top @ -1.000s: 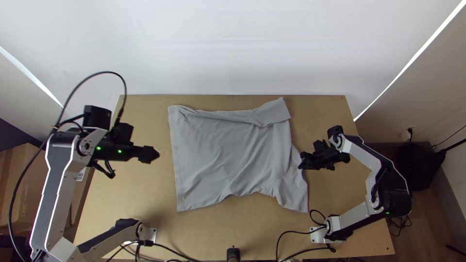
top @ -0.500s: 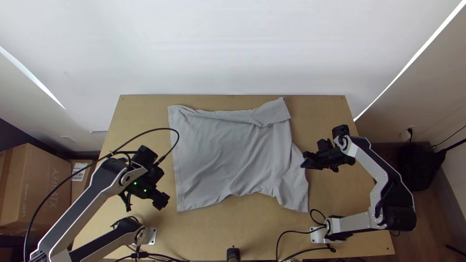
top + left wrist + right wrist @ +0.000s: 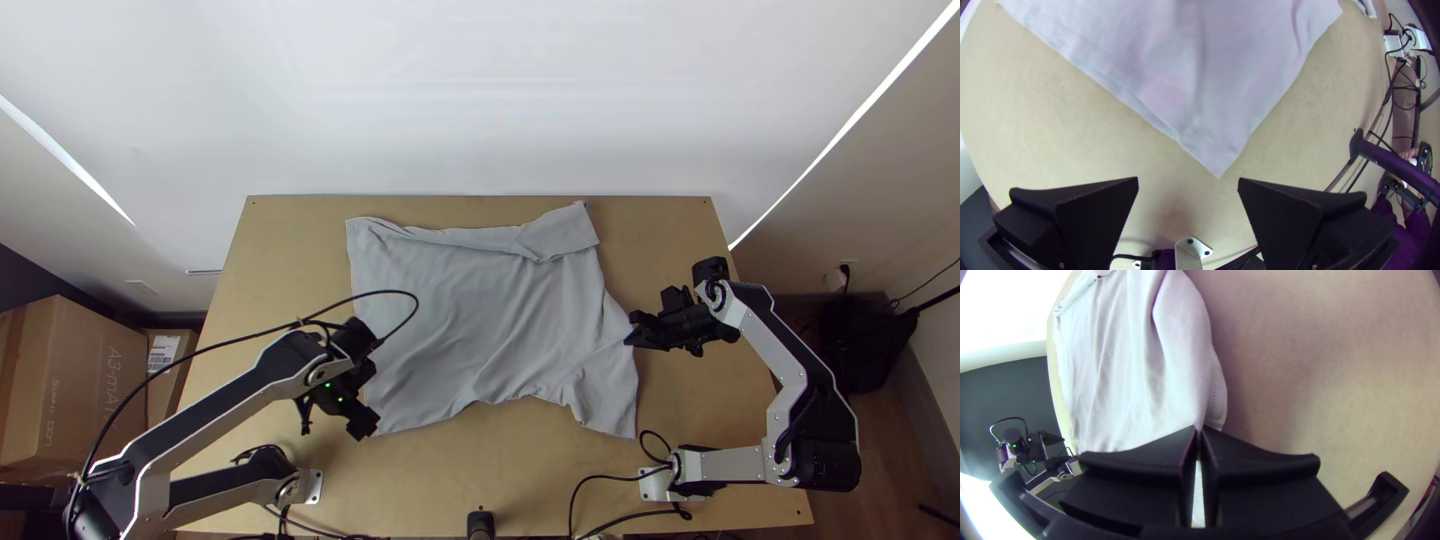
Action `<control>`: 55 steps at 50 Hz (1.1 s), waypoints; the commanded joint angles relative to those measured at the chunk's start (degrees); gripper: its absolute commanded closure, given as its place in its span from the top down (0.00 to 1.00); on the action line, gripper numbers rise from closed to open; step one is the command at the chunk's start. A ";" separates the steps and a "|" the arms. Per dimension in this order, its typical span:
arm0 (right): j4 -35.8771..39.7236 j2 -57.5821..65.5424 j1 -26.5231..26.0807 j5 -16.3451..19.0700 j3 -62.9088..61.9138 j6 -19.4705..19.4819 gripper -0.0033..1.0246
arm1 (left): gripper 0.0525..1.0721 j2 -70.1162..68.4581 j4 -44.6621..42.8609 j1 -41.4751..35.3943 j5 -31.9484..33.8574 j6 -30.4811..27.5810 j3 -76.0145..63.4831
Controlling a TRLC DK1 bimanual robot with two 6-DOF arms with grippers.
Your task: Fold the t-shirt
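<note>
T-shirt (image 3: 480, 320) on table (image 3: 540, 460), right claw (image 3: 633, 335) pinching edge

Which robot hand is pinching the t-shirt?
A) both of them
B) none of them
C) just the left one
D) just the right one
D: the right gripper is shut on the t-shirt's edge, while the left gripper is wide open with nothing between its fingers.
</note>
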State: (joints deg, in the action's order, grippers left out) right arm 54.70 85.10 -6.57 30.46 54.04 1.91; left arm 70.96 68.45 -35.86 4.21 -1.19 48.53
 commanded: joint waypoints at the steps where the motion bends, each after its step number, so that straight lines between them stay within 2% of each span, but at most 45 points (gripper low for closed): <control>1: 0.76 -0.81 -0.29 -0.05 0.71 0.99 0.03 | 0.94 3.22 -0.86 -2.55 -0.08 2.33 -0.11; 35: 0.76 -0.99 -0.81 0.04 -0.08 0.99 0.03 | 0.93 11.57 -4.11 -10.02 -0.08 4.62 -2.83; 40: 0.76 -0.99 -0.81 -0.05 -0.34 0.90 0.03 | 0.74 11.48 -5.34 -11.17 -0.08 4.62 -3.80; 43: 0.76 -0.99 -0.99 -0.05 -0.34 0.81 0.03 | 0.58 11.22 -6.75 -11.60 -0.08 4.71 -4.32; 45: 0.76 -1.08 -1.17 -0.05 -0.34 0.81 0.03 | 0.46 10.96 -7.98 -11.60 -0.08 4.71 -4.68; 49: 0.76 -1.34 -2.05 -0.05 -0.34 0.55 0.03 | 0.15 10.16 -10.53 -11.60 0.19 4.36 -5.47; 51: 0.76 -1.34 -2.57 -0.05 -0.34 0.46 0.03 | 0.03 9.64 -11.84 -11.43 0.19 3.74 -5.64; 55: 0.76 -1.52 -4.33 -0.05 -0.52 -0.77 0.03 | 0.03 8.49 -13.51 -8.88 0.27 2.60 -5.73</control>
State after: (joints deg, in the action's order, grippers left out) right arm 54.72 85.03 -9.04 30.48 54.04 1.87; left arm 80.71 57.74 -46.57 3.84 2.35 44.56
